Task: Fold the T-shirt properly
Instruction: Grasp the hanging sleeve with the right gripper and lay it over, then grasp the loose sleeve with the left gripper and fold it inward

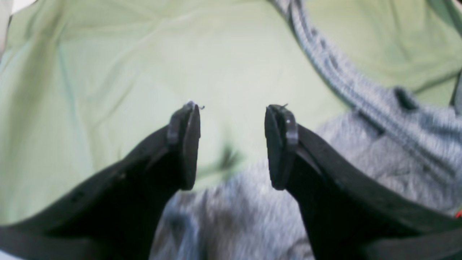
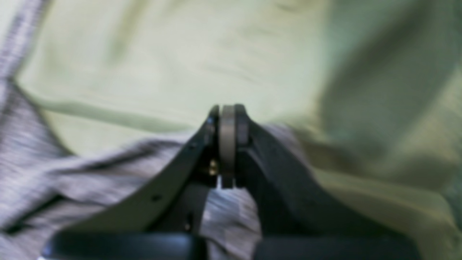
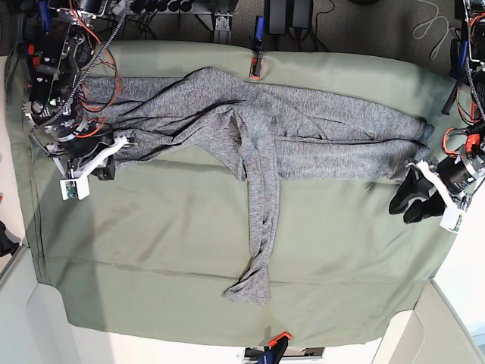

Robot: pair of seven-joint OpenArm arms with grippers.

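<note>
The heather-grey T-shirt (image 3: 303, 129) lies stretched across the far half of the table, with one long part (image 3: 261, 227) trailing toward the near edge. My right gripper (image 3: 108, 163) is at the shirt's left end. In the right wrist view it (image 2: 227, 144) is shut, with nothing between the jaws and grey knit (image 2: 54, 173) lying below it. My left gripper (image 3: 402, 211) is just off the shirt's right end. In the left wrist view it (image 1: 232, 144) is open and empty above the green cloth, with grey knit (image 1: 379, 144) below and to the right.
An olive-green cloth (image 3: 167, 250) covers the whole table and shows in both wrist views (image 1: 144, 54) (image 2: 180, 54). Orange clamps pin it at the far edge (image 3: 256, 68) and the near edge (image 3: 274, 340). Cables and electronics (image 3: 76, 30) crowd the far left corner.
</note>
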